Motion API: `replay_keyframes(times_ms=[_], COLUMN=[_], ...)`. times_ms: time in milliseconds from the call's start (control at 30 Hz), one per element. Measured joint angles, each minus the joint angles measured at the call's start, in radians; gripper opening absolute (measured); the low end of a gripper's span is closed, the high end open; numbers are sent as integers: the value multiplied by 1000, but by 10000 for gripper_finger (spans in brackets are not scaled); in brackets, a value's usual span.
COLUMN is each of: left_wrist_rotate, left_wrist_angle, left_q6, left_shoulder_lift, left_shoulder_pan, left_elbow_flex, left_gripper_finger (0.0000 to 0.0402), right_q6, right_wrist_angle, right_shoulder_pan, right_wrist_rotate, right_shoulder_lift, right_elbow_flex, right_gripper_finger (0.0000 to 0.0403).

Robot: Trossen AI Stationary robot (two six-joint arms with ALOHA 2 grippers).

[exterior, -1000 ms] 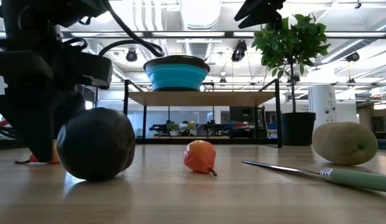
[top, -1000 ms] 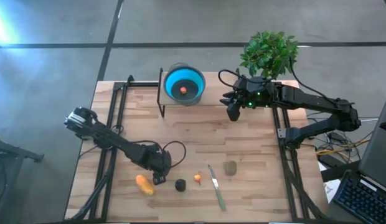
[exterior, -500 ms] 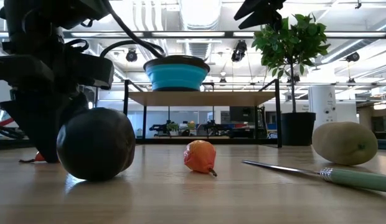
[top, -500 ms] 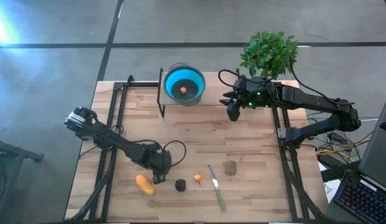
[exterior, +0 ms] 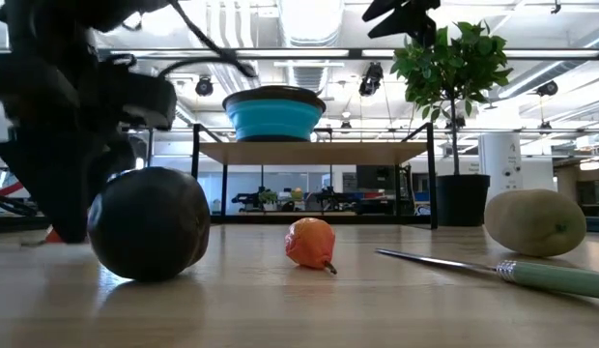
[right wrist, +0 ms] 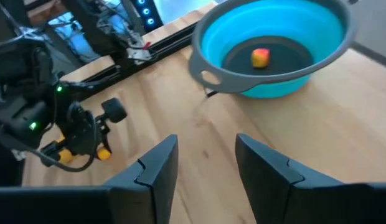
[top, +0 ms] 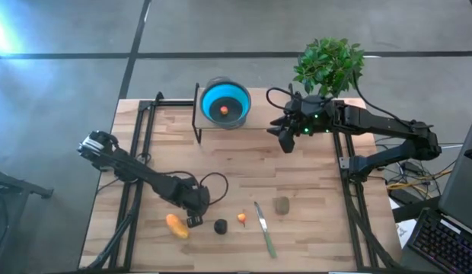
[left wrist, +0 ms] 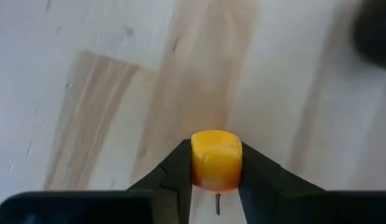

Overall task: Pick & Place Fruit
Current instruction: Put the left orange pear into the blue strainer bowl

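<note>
High view first: my left gripper (top: 192,215) sits low at the near-left of the table (top: 320,190), right beside the elongated orange-yellow fruit (top: 175,226), with the black round fruit (top: 220,225), the tiny orange fruit (top: 243,218), the knife (top: 265,230) and the olive-brown fruit (top: 282,205) strung out to its right. My right gripper (top: 285,134) hovers near the blue bowl (top: 225,103), which already holds the tiny red fruit (top: 224,110) — I read that arm as parked clear of the pickup. Low view: the black fruit fills the foreground beside the left fingertips. Left wrist view settles it — both fingers (left wrist: 174,174) press against the sides of a small yellow fruit with a stem, pinching it just above the wood, a grip I judge ready for lifting. Right wrist view: its fingers (right wrist: 159,165) stand spread, nothing between them.
</note>
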Motion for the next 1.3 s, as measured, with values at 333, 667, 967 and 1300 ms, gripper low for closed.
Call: replay_keyframes(times_ms=[333, 667, 967, 1300], left_wrist_rotate=[-57, -229, -352, -364], left_wrist_angle=[1, 32, 37, 100], left_q6=[1, 7, 44, 170], left_shoulder_lift=[-97, -231, -338, -432], left_shoulder_pan=[2, 14, 67, 171], left_elbow_flex=[8, 8, 9, 9], left_gripper_finger=[99, 101, 102, 102], right_q6=[35, 77, 86, 196], right_wrist_angle=[0, 0, -1, -49], right_shoulder_pan=[94, 180, 222, 239], right_wrist_rotate=[0, 0, 3, 3], right_shoulder_lift=[0, 0, 0, 15], right_elbow_flex=[-1, -1, -10, -27], right_gripper_finger=[109, 71, 45, 57])
